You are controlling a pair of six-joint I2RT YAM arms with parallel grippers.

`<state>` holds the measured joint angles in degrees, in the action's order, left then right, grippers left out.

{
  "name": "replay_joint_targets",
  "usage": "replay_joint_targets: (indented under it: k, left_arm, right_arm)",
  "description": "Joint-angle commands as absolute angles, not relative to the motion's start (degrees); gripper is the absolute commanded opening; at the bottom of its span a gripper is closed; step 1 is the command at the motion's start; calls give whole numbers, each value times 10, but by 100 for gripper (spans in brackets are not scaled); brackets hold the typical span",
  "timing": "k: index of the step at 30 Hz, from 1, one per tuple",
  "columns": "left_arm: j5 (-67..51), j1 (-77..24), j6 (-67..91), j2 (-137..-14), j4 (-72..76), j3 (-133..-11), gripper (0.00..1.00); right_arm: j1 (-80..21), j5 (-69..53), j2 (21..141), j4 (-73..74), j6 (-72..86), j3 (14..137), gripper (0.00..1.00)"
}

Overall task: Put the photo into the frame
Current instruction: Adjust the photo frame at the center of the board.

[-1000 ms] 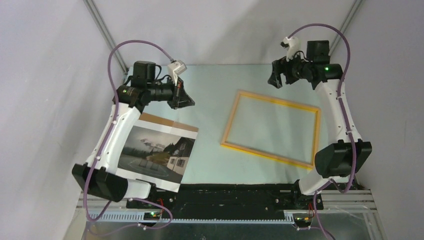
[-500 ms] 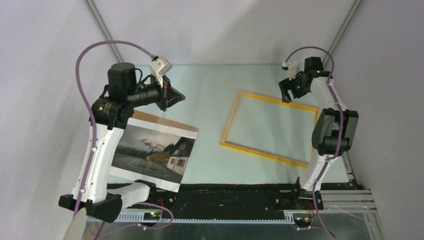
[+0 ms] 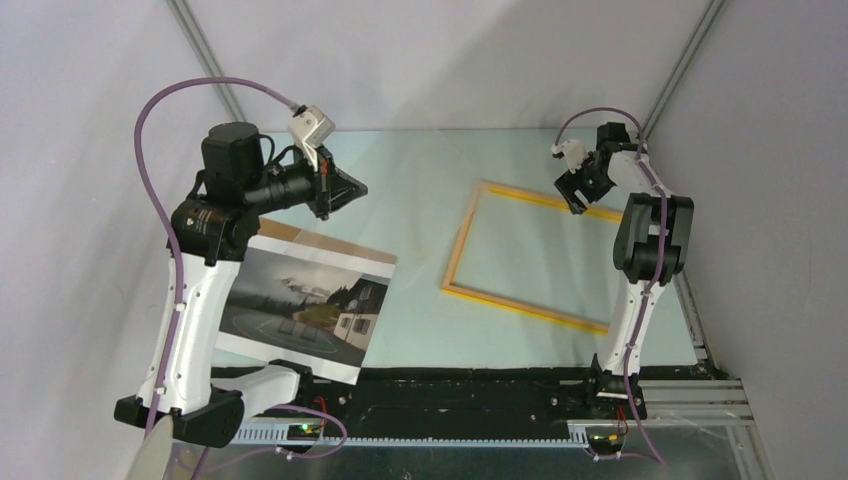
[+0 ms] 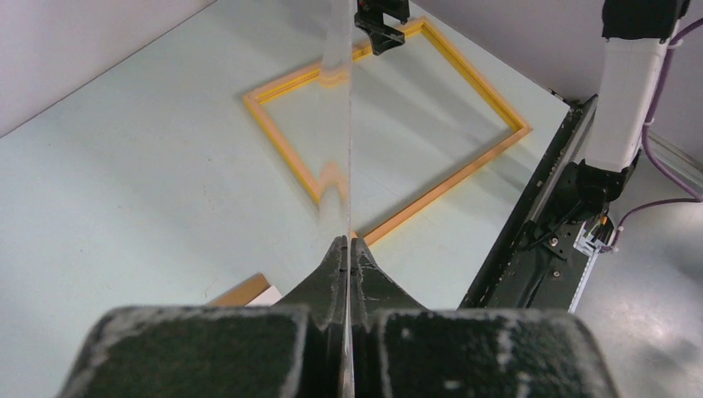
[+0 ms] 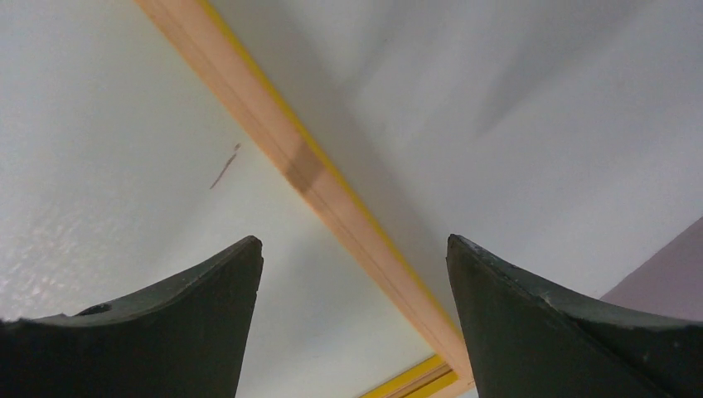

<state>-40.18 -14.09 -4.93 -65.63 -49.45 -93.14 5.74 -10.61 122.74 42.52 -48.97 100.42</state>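
The photo (image 3: 305, 305), a dark misty landscape print, lies on the brown backing board (image 3: 300, 238) at the front left. The yellow-orange frame (image 3: 455, 262) lies flat on the table at the right; it also shows in the left wrist view (image 4: 283, 145). My left gripper (image 3: 355, 190) is raised above the table's far left, shut on a thin clear pane (image 4: 340, 99) that stands edge-on between its jaws (image 4: 348, 240). My right gripper (image 3: 578, 200) is open, low over the frame's far rail (image 5: 307, 174), which runs between its fingers (image 5: 355, 240).
The pale green table (image 3: 420, 170) ends at a black front rail (image 3: 450, 385). Grey walls close in the back and sides. My right arm's upright link (image 3: 650, 240) stands over the frame's right end.
My right gripper has come down from above the back right to the frame's far rail. My left arm has lifted and drawn back left, still gripping the pane. Photo and frame have not moved.
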Motion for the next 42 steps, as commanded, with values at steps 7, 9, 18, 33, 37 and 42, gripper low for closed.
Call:
replay_joint_targets:
  k: [7, 9, 18, 33, 37, 42]
  left_arm:
    - [-399, -137, -44, -661, -474, -976, 0]
    - [-399, -137, -44, -665, -474, -983, 0]
    - [-389, -137, -43, -678, -473, -1013, 0]
    - [-410, -137, -9, -732, -466, -1056, 0]
    - [-416, -138, -9, -740, -463, -1057, 0]
    - [-431, -138, -6, -756, -454, -1064, 0]
  right_arm:
    - [68, -114, 1308, 488, -528, 1117, 79]
    - [69, -121, 1314, 497, -526, 1124, 77]
    - [83, -160, 1324, 538, -485, 1129, 43]
    - [105, -151, 1263, 494, -234, 1032, 4]
    - [106, -145, 1232, 466, -151, 953, 1]
    - [107, -170, 1189, 433, -91, 859, 0]
